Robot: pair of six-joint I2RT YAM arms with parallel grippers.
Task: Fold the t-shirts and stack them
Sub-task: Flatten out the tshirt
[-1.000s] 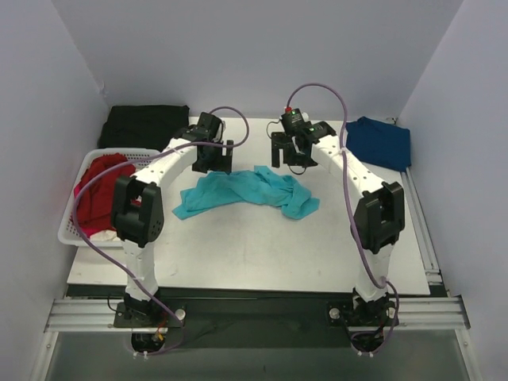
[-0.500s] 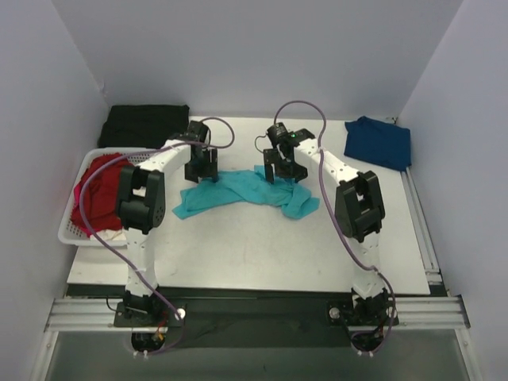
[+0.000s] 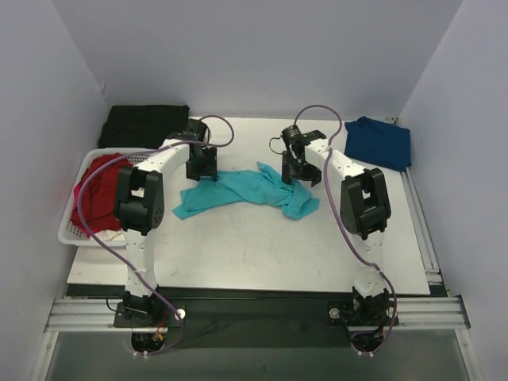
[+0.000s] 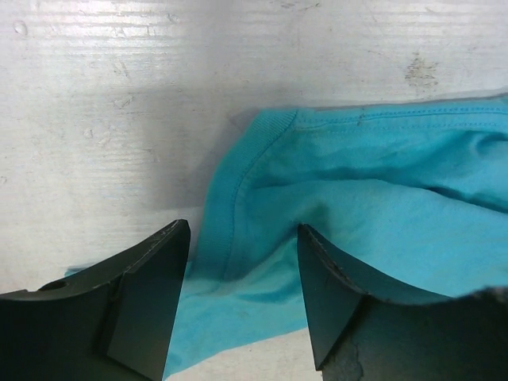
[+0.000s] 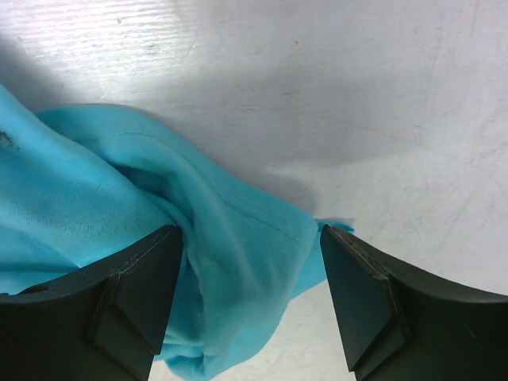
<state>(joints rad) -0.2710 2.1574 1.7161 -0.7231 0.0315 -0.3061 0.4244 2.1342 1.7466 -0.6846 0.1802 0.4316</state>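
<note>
Rightward along the turquoise t-shirt [image 3: 242, 190] is where the right fingers [image 5: 135, 302] have slid since the frame half a second ago, while the left fingers [image 4: 143, 302] have hardly shifted. Both pairs are spread wide and grip nothing. The left pair straddles a hemmed edge near the shirt's left end, and the right pair straddles a fold at its far right edge. That shirt lies crumpled in a long band across the middle of the bench [image 3: 254, 254], not yet spread flat. Further out, the navy t-shirt [image 3: 379, 143] sits in a compact heap at the far right corner; whether it is properly folded I cannot tell. The red t-shirt [image 3: 99, 194] lies bunched in the white basket [image 3: 71, 236] at the left. No stack shows anywhere, so I judge the task to be at an early stage, with folding and stacking mostly left.
</note>
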